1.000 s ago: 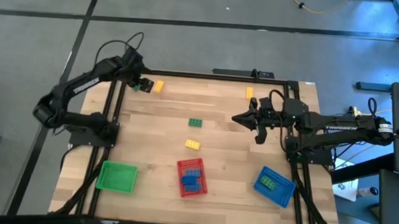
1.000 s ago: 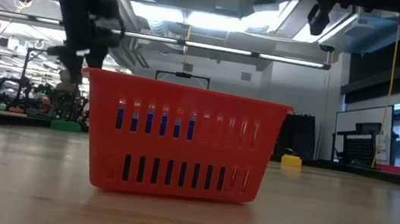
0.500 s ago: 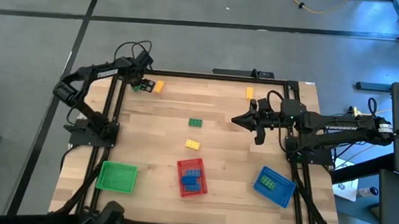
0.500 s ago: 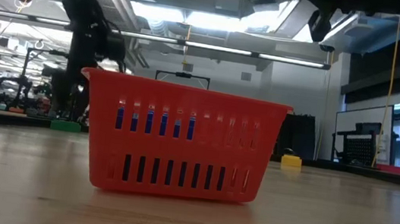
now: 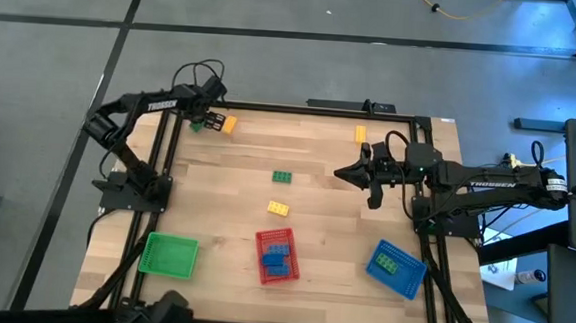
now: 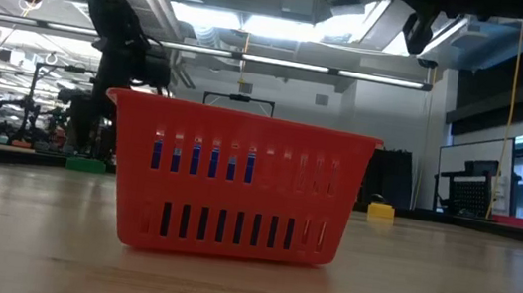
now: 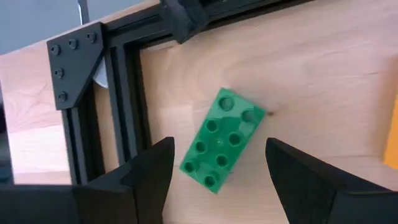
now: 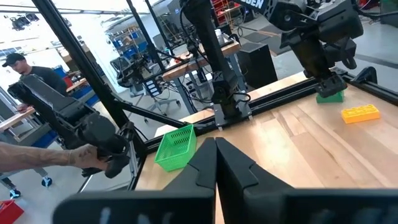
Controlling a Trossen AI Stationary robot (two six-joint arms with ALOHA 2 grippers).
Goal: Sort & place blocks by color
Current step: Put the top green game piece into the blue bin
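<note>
While the right gripper is waiting shut mid-table, the left gripper is hovering open over a green block near the table's far left corner.

"TROSSEN" reads in white along the right arm; the same word sits on the left arm.
</note>
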